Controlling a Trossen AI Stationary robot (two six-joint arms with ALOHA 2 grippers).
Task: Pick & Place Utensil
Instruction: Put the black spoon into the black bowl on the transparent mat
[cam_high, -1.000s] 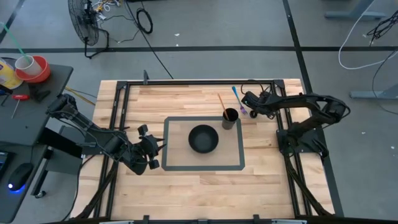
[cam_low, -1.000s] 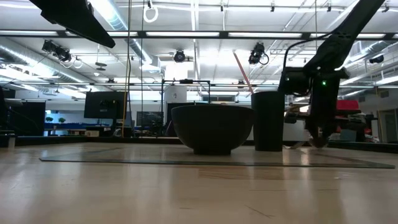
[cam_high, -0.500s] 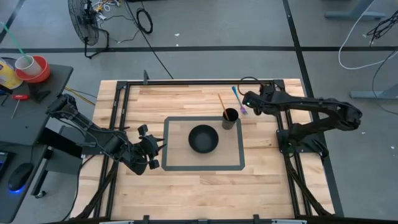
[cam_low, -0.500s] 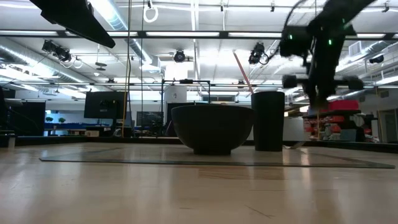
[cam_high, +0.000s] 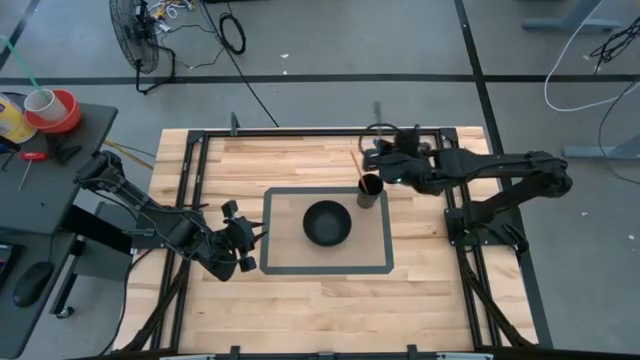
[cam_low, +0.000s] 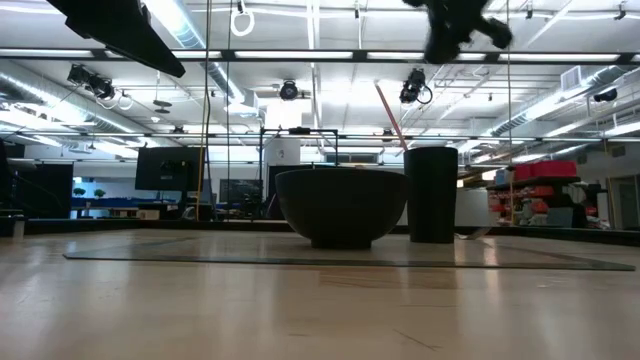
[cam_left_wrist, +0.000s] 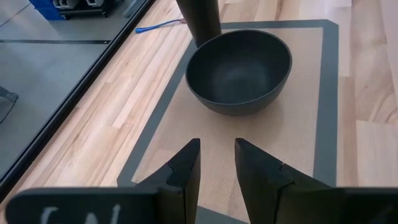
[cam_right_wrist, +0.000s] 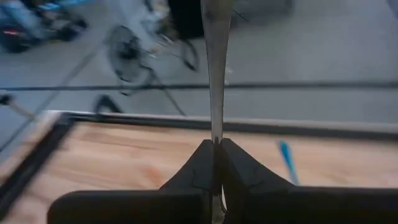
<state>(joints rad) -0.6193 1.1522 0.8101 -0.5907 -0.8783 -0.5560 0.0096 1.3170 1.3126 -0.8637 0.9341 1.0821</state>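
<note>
— Where's the utensil (cam_right_wrist: 216, 62)?

— Pinched in the right gripper (cam_right_wrist: 216, 149), fingers closed on its handle, long axis pointing straight out past the fingertips. It's up in the air just beside the cup (cam_high: 369, 190).

— Anything in the containers?

— An orange stick (cam_high: 355, 164) leans in the cup; the bowl (cam_left_wrist: 240, 70) looks empty. The left gripper (cam_left_wrist: 216, 165) waits, parted, near the mat (cam_high: 280, 262).

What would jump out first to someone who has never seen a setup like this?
Probably the right gripper, raised near the table's far edge and shut on a slim grey utensil that sticks out past its fingers. Next, the dark round bowl in the middle of the tan mat, with a tall black cup beside it holding an orange stick. The left gripper waits open at the mat's left edge.
</note>
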